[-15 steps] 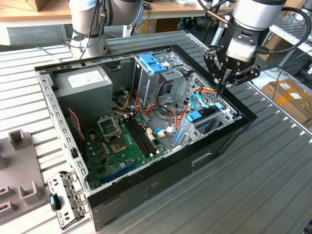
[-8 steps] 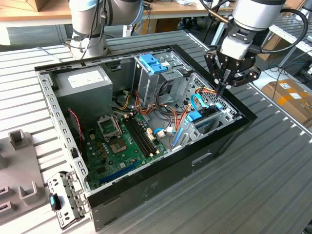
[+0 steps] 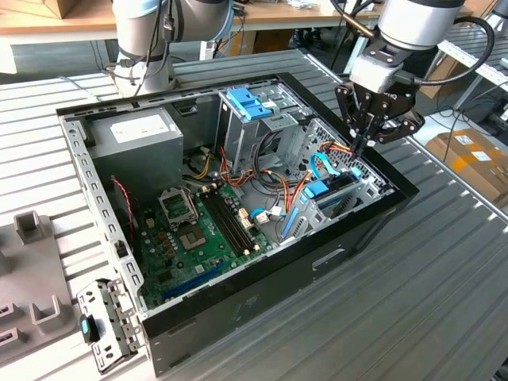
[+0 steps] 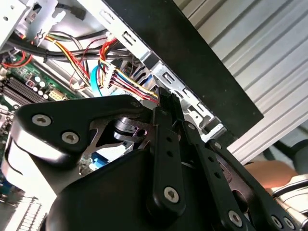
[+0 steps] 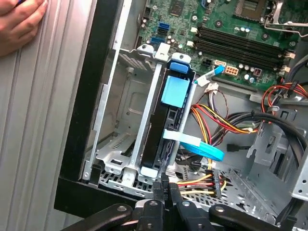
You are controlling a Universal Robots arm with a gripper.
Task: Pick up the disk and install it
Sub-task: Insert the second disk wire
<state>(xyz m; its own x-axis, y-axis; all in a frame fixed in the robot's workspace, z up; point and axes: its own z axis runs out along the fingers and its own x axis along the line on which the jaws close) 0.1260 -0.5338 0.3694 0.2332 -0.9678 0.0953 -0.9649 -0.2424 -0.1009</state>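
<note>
Disk (image 5: pixel 166 130) is seated on edge in the drive bay (image 5: pixel 120 159) of the computer case (image 3: pixel 262 298). Gripper (image 3: pixel 361 148) is held just above the case's corner, fingers pressed together, red and yellow wires pinched between them.

Open computer case (image 3: pixel 262 313) on the table (image 3: pixel 444 278), the arm over its corner toward the exterior view's right.

The disk (image 5: pixel 166 130) stands on edge in the drive bay (image 5: pixel 120 159) at that corner, beside the motherboard (image 3: pixel 198 238). The gripper (image 3: pixel 363 145) hangs just above the bay. A hand (image 5: pixel 19 24) rests on the table outside the case wall.
</note>
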